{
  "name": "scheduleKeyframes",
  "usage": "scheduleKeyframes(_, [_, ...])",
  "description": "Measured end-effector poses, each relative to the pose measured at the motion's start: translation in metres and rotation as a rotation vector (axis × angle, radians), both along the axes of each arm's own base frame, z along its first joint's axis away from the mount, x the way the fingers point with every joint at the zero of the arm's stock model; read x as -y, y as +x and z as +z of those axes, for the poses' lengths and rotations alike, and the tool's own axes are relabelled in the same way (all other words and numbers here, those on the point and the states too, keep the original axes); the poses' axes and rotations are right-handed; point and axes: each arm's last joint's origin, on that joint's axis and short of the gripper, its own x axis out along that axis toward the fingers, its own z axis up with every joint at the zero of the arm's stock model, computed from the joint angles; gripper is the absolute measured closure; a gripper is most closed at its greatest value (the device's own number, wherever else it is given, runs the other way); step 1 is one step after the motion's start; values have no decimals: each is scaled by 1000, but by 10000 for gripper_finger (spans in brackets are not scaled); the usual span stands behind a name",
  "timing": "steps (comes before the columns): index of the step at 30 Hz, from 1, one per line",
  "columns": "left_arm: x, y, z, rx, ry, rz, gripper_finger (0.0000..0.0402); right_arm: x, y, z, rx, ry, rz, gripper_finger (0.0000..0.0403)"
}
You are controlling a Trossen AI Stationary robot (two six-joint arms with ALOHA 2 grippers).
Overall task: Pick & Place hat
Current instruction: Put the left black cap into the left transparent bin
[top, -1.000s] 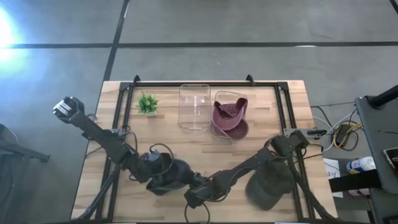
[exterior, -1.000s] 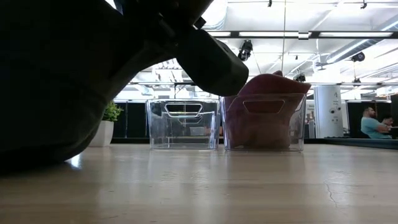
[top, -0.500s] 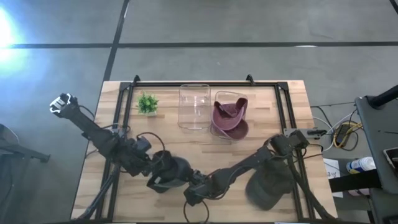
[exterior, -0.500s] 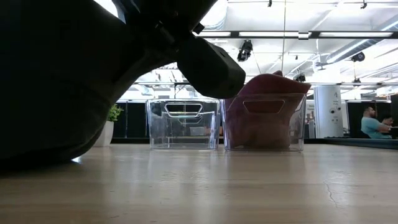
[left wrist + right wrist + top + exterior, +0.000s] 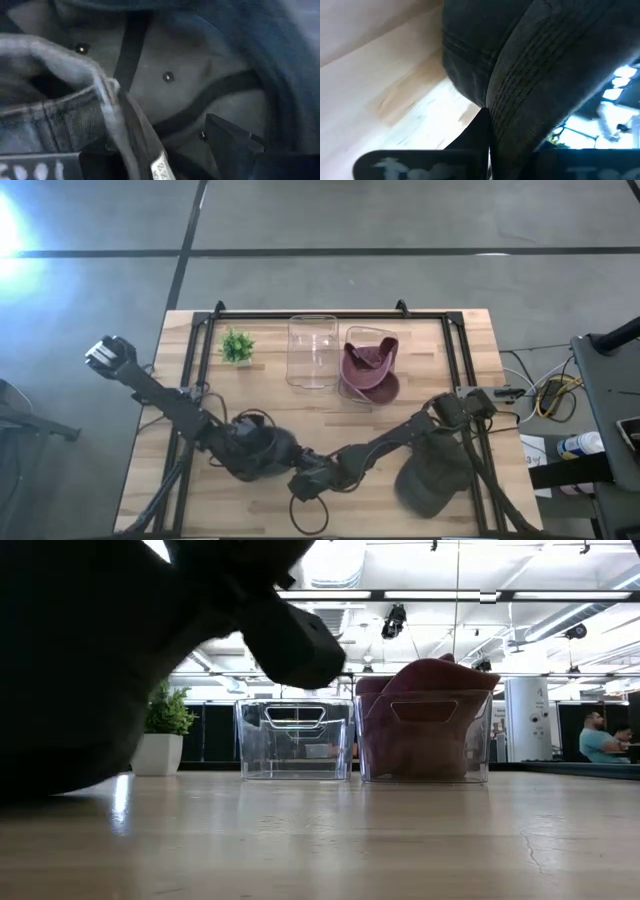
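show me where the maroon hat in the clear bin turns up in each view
High view: maroon hat sits in the right-hand clear bin, far middle of the table.
Low view: maroon hat right of centre, inside that bin.
Left wrist view: not in it.
Right wrist view: not in it.
Shared landmark: the empty clear bin beside it.

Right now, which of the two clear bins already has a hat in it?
The clear bin farther from the small plant: it holds the maroon hat. The other clear bin, right beside it and nearer the plant, holds nothing.
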Motion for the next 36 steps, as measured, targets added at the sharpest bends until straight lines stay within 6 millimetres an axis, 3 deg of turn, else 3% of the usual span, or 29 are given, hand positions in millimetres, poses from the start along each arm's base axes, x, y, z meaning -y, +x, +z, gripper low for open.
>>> scheduleKeyframes(3, [5,7,-4,21,-27,-13,191,2,4,2,26,16,13,390])
scheduleKeyframes(8, [9,14,8,99,-44,-14,191,14,5,-1,-14,22,-25,390])
scheduleKeyframes(12, [8,11,12,65,-33,-25,191,18,6,-1,-16,12,-28,390])
scheduleKeyframes(23, [-14,-20,57,56,-99,21,191,21,5,-4,-46,6,-39,390])
scheduleKeyframes(30, [-36,-51,80,41,-57,84,191,22,5,-4,-45,7,-39,390])
scheduleKeyframes(36, [-54,-74,75,-58,-15,152,191,25,5,-4,-35,-25,-74,390])
